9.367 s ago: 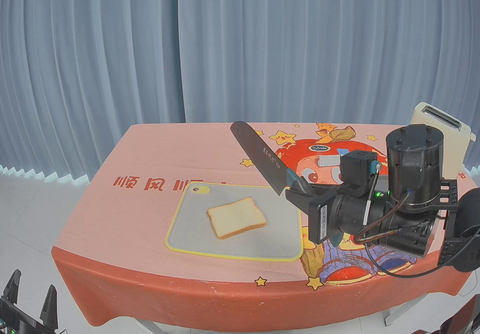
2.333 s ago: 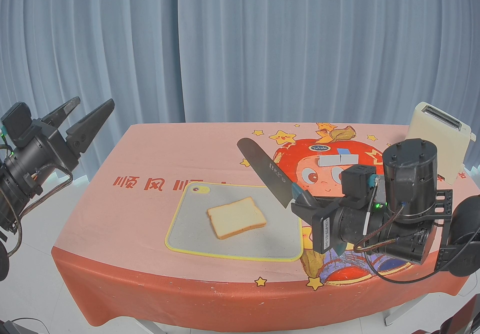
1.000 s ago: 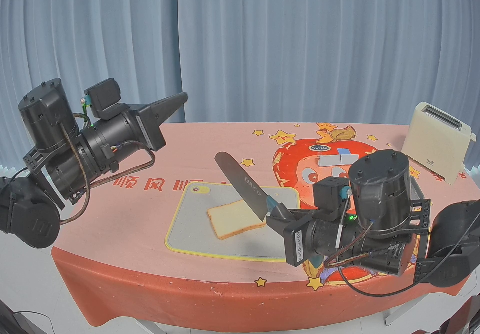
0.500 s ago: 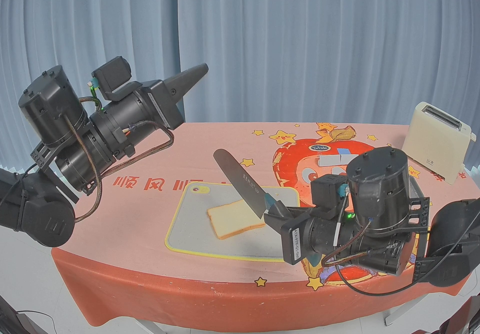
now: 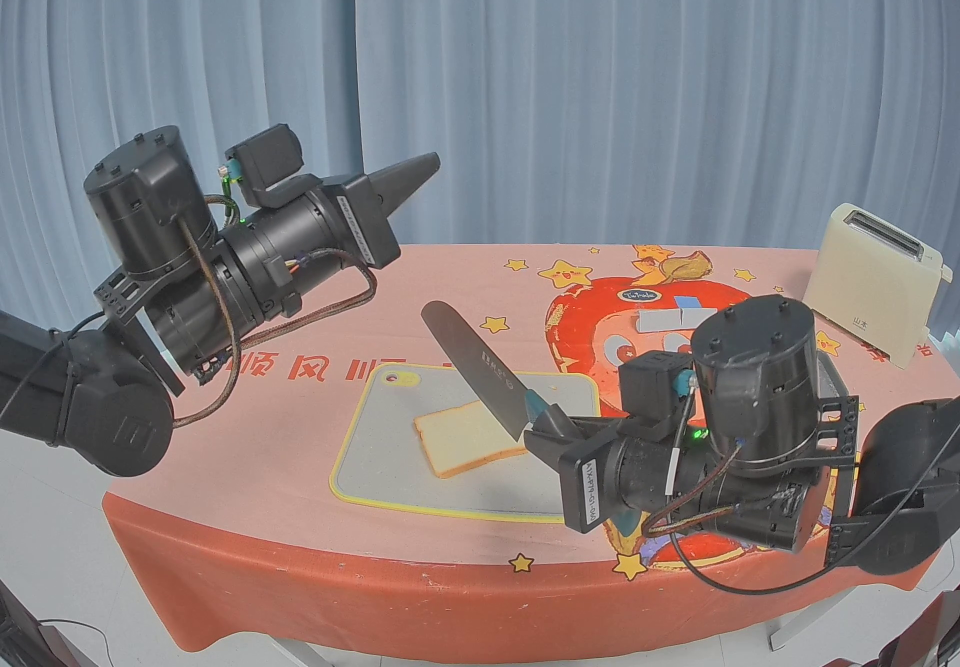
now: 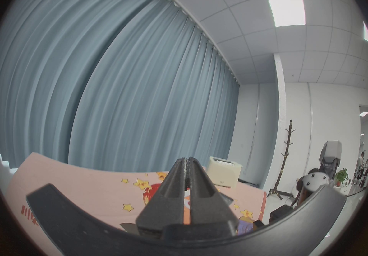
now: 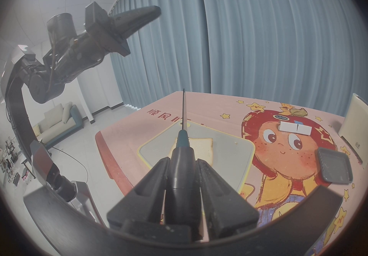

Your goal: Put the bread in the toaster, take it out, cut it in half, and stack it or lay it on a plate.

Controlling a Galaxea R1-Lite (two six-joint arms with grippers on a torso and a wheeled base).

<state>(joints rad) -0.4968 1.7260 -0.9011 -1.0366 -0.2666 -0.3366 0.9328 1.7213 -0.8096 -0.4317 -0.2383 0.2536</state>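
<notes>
Right claw (image 5: 546, 420) pinches knife (image 5: 474, 363) above bread (image 5: 458, 441), left claw (image 5: 416, 169) pressed together, plate (image 7: 334, 165) near toaster (image 7: 358, 123).

Red characters (image 5: 305, 366) on tablecloth (image 5: 330, 299); small unreadable marking on knife (image 5: 478, 367).

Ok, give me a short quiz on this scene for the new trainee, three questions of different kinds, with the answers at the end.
1. True or false: the bread on the cutting board is already cut in two.
2. What is the right gripper holding?
A. the knife
B. a slice of toast
C. nothing
3. Fill in: the left gripper, raised above the far left of the table, is ___ (open or shut).

Key: 1 false, the slice is whole; 2 A; 3 shut.
</notes>
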